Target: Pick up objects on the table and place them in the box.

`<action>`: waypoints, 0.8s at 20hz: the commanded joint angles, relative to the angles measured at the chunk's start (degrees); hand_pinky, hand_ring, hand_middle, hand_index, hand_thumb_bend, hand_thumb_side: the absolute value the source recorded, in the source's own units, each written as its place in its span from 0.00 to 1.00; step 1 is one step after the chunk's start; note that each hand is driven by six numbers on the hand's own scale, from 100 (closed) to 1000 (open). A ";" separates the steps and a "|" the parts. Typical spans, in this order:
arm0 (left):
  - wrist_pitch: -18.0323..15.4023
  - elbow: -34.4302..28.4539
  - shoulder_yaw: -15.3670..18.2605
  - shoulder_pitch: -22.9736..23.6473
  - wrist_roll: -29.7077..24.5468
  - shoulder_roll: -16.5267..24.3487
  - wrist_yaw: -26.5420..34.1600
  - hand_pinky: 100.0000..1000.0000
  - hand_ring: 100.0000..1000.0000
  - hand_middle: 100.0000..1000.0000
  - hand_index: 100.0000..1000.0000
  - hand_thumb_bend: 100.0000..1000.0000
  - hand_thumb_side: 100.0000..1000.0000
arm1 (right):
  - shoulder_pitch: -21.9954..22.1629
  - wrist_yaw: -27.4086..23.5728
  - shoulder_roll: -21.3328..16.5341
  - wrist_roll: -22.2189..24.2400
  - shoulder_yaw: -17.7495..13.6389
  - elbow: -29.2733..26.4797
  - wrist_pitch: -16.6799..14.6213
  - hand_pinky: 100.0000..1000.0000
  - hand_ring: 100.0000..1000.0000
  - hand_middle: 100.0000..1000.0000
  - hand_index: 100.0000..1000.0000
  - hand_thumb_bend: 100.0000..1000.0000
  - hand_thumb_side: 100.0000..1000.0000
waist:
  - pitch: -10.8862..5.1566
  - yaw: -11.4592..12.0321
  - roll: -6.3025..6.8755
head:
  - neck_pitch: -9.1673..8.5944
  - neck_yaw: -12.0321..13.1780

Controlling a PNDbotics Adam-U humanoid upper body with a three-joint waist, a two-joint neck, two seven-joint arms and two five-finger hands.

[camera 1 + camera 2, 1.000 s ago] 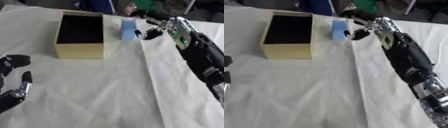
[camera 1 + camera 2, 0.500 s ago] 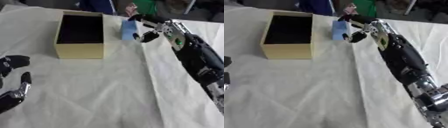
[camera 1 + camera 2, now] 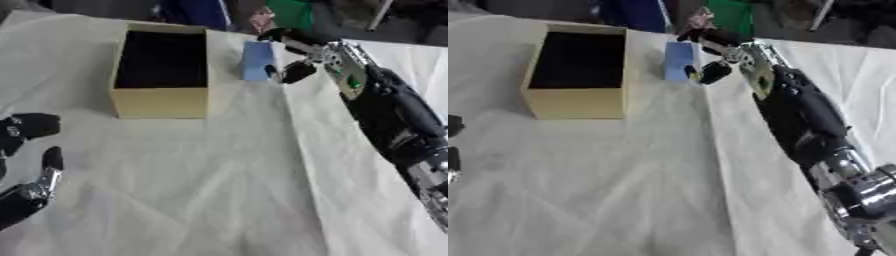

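A small light-blue block [image 3: 256, 60] is seen standing upright on the white-clothed surface [image 3: 219, 175], just beside the right wall of the box [image 3: 163, 102]. The box is tan cardboard, open-topped, with a dark interior in which nothing can be made out.

Can't really tell if the right hand [image 3: 297, 52] is actually touching the blue block [image 3: 257, 60] at 12 o'clock, the fingertips blur right into its edge. The box [image 3: 162, 102] is just black inside, so the bottom's unreadable. The left hand [image 3: 26, 165] at 8 o'clock is chopped by the frame edge, and in the right eye view only slivers show.
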 commanded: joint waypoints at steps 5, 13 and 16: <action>-0.09 -0.66 -0.19 -0.60 -0.25 0.24 0.41 0.81 0.76 0.71 0.69 0.00 0.17 | -1.98 -0.58 -1.06 1.20 -0.67 0.05 1.09 0.99 0.96 0.95 1.00 0.00 0.16 | -1.07 0.53 0.16 | -0.72 -0.50; -0.07 -0.70 -0.22 -0.71 -0.29 0.19 0.50 0.81 0.76 0.71 0.69 0.00 0.17 | -1.89 -0.07 -0.72 2.18 -0.90 0.98 1.69 0.97 0.94 0.92 0.99 0.00 0.18 | -1.04 1.06 0.08 | -1.04 -0.64; -0.06 -0.71 -0.25 -0.76 -0.30 0.17 0.54 0.81 0.76 0.71 0.69 0.00 0.17 | -1.89 0.08 -0.59 2.07 -0.99 1.09 1.79 0.96 0.92 0.87 0.97 0.00 0.16 | -1.03 1.26 0.05 | -1.08 -0.75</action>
